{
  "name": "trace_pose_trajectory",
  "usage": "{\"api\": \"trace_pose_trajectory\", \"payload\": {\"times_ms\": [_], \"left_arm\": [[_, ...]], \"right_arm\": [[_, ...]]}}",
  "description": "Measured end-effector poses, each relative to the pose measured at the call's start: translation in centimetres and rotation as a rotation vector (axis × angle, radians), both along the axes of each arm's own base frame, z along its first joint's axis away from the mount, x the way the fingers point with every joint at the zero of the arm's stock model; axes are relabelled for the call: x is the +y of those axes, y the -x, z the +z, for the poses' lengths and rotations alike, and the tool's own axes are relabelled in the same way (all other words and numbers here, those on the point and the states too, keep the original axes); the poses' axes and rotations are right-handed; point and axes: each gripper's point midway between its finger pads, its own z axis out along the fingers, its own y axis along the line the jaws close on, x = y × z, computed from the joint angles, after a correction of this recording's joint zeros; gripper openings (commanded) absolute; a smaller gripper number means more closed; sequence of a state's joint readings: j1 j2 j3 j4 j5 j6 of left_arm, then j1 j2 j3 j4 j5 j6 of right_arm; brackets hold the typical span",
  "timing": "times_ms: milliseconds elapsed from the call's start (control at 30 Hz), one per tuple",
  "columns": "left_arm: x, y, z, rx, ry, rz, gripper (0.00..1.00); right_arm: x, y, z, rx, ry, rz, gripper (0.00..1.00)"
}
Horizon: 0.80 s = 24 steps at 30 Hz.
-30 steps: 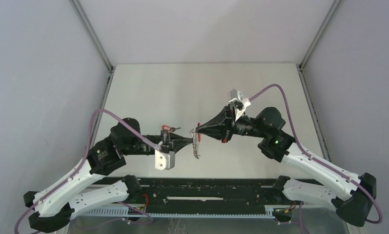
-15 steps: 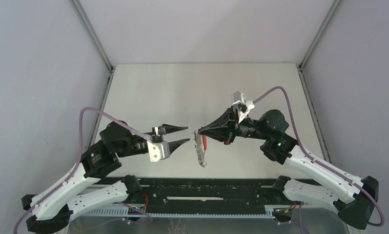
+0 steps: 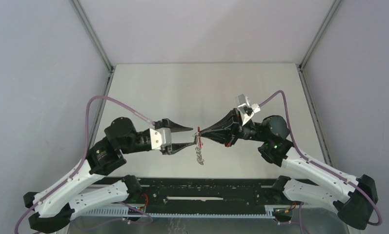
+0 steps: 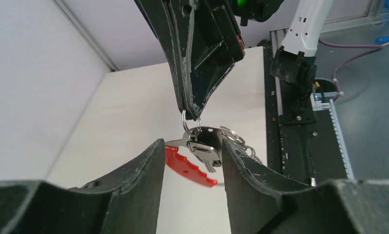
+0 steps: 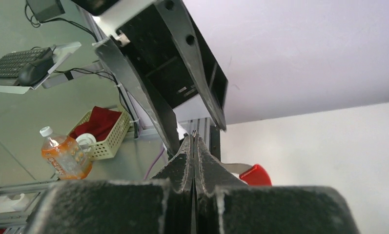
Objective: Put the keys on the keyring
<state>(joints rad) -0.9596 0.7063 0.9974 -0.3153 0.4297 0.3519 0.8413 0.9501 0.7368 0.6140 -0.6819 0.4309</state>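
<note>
My right gripper (image 3: 199, 131) is shut, pinching a small metal ring at the top of the keyring (image 3: 198, 153), which hangs below it above the table. In the left wrist view the keyring's red arc (image 4: 190, 168) and its silver loops (image 4: 237, 139) dangle under the right fingertips (image 4: 191, 113), with a small silver key (image 4: 205, 155) hanging on the pinched ring. My left gripper (image 3: 193, 136) is open, its two fingers on either side of the hanging bunch and just short of it. In the right wrist view only the keyring's red end (image 5: 255, 174) shows beside the shut gripper (image 5: 194, 137).
The pale table (image 3: 202, 87) stretches behind the grippers, between grey walls. A black rail (image 3: 207, 194) runs along the near edge. Off the table, the right wrist view shows a basket (image 5: 102, 131) and an orange bottle (image 5: 65, 156).
The left gripper has opened, drawn back and come forward again around the hanging keyring. The right gripper has shifted slightly, still shut, and the keyring has swung beneath it.
</note>
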Motion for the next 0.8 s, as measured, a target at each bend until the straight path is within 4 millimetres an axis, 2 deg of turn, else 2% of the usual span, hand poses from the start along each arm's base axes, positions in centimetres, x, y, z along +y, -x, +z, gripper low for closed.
{"api": "trace_pose_trajectory", "payload": {"times_ms": [167,333,600,800], "left_arm": [[-0.8,-0.6,-1.0,0.134,-0.021,-0.013,0.44],[-1.3,-0.4,-1.5,0.238,-0.027,-0.049,0.45],[-1.1,1.7,0.2,0.236,-0.002,-0.151,0.44],[-1.0,2.3,0.4,0.235,-0.002,-0.179,0.36]], "right_arm": [[-0.2,0.4,0.6,-0.034,-0.048,0.006,0.0],[-0.4,0.7,0.7,-0.048,-0.065,0.006,0.0],[-0.4,0.7,0.8,-0.054,-0.066,0.006,0.0],[-0.3,1.1,0.7,-0.058,-0.065,0.019,0.0]]}}
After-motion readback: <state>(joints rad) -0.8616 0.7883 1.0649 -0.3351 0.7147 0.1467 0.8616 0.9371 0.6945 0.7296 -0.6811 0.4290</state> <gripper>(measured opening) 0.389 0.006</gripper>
